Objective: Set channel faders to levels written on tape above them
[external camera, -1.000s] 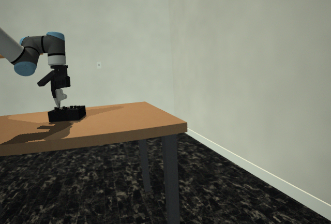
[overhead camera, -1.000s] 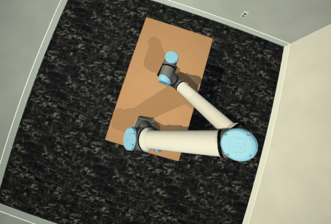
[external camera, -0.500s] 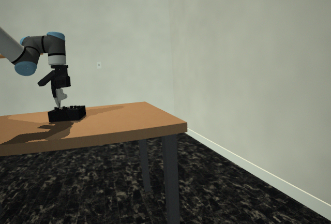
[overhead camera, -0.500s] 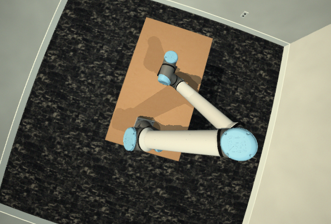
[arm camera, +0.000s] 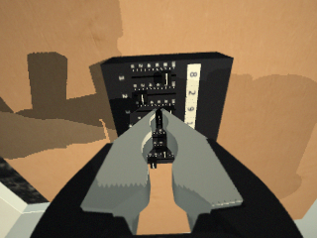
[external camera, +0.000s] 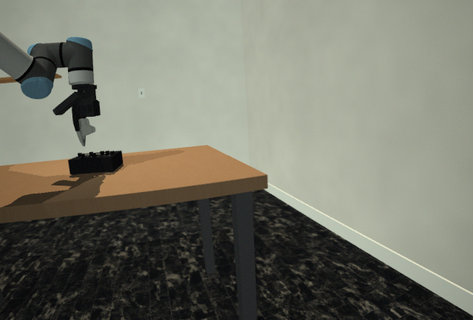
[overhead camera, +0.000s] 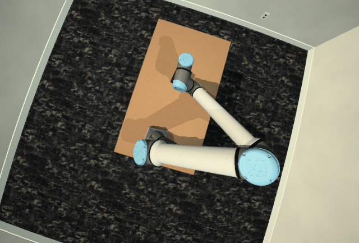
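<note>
The lighting desk (external camera: pixel 95 162) is a small black box on the wooden table; in the wrist view it (arm camera: pixel 165 94) lies straight ahead of the fingers. A white tape strip (arm camera: pixel 192 96) with digits runs along its right side. Two fader caps show, one in the top track (arm camera: pixel 159 79) and one in the second track (arm camera: pixel 142 99); the lower tracks are mostly hidden behind my fingers. My gripper (external camera: pixel 83 141) is shut and empty, pointing down, its tip a little above the desk's left end. In the wrist view the fingertips meet over the desk's middle. The overhead view hides the desk under my wrist (overhead camera: pixel 183 72).
The arm's base (overhead camera: pixel 156 136) is bolted at the near end of the table (overhead camera: pixel 174 89). The table's right edge (external camera: pixel 263 180) is far from the desk. Walls stand behind and to the right.
</note>
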Motion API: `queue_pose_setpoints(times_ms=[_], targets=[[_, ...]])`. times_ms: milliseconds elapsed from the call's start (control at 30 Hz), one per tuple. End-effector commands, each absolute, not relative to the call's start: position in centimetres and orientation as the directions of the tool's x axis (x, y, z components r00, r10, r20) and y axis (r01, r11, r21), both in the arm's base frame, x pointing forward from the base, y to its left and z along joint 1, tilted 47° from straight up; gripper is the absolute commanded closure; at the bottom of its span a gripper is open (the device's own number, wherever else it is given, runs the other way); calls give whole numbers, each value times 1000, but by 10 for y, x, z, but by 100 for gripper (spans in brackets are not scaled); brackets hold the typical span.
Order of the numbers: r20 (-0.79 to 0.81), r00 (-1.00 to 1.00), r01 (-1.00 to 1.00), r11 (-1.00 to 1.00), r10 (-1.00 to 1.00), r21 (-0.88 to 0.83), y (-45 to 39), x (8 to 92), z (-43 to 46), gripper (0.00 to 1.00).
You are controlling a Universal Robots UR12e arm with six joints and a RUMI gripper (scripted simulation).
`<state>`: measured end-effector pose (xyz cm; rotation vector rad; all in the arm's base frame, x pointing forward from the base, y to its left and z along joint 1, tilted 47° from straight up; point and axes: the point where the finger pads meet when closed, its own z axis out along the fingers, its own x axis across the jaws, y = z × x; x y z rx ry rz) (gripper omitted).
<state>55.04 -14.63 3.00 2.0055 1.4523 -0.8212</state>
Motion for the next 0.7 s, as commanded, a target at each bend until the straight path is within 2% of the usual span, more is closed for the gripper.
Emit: queue_pose_setpoints(times_ms=[0,467,500,667], targets=[[-733,239,956,-285,637,65,-141,552,35,100],[-733,239,956,-285,637,65,-140,552,36,100],[-733,239,956,-285,637,65,-140,552,36,0],[-733,239,956,-285,637,65,-139,553,37,0]])
